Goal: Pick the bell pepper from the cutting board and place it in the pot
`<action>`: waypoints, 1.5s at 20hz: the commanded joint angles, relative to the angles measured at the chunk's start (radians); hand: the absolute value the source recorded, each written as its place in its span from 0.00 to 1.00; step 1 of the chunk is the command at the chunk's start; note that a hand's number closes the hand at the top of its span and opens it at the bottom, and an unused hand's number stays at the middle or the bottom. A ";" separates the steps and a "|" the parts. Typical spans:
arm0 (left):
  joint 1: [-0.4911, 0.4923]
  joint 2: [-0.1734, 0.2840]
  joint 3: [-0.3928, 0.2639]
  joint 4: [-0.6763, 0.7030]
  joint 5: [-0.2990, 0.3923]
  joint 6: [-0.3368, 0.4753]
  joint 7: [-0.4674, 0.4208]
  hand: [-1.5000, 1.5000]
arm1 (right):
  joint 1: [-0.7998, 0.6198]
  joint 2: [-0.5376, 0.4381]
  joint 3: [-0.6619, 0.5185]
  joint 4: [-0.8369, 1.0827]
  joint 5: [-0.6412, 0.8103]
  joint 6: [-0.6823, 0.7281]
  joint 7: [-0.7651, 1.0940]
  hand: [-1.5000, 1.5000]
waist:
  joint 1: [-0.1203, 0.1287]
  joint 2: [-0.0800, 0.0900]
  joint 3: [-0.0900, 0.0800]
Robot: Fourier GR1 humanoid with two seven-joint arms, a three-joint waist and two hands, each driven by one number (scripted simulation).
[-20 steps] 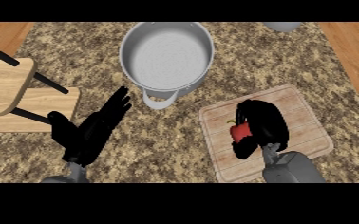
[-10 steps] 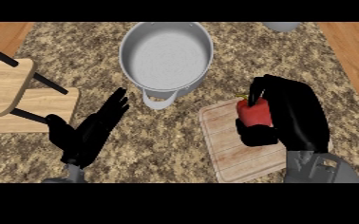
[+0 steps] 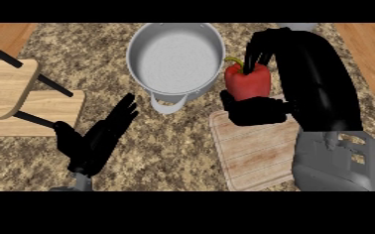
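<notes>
My right hand (image 3: 307, 79) is curled round a red bell pepper (image 3: 246, 82) with a green stem, holding it in the air just right of the pot's rim and above the far edge of the wooden cutting board (image 3: 253, 151). The grey metal pot (image 3: 176, 59) stands upright at the middle back, with nothing inside, one handle pointing toward me. My left hand (image 3: 95, 139) rests open at the lower left, fingers straight and pointing up and to the right.
A two-tier wooden shelf (image 3: 29, 99) with dark rods stands at the left edge. The counter (image 3: 168, 144) has a speckled stone top. A grey object (image 3: 300, 27) peeks out behind my right hand at the back.
My right hand has lifted the bell pepper off the cutting board and carried it up and toward the pot. The left hand has not moved.
</notes>
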State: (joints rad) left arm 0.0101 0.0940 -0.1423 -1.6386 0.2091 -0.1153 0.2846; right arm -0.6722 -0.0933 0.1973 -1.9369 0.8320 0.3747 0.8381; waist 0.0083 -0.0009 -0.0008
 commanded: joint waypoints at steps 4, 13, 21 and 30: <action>0.020 0.030 0.032 -0.024 0.036 -0.054 -0.005 0.50 | -0.247 0.076 -0.072 0.296 0.017 -0.089 -0.032 1.00 | 0.008 0.003 0.000; -0.041 0.022 0.038 -0.005 0.013 -0.034 0.027 0.50 | -0.469 0.065 -0.196 0.800 -0.014 -0.250 -0.262 1.00 | 0.026 0.012 0.000; -0.061 -0.007 0.018 -0.019 0.024 -0.028 0.072 0.50 | -0.637 0.093 -0.187 1.196 -0.028 -0.452 -0.396 1.00 | 0.041 0.014 0.000; -0.130 -0.044 -0.018 0.049 -0.022 -0.018 0.048 0.50 | -0.743 0.093 -0.185 1.488 -0.177 -0.634 -0.529 1.00 | 0.093 0.035 -0.001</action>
State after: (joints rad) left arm -0.0694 0.0772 -0.1463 -1.6253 0.2062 -0.1526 0.3287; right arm -1.3594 -0.0006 0.0218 -0.5558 0.7143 -0.2132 0.3529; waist 0.0845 0.0252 -0.0016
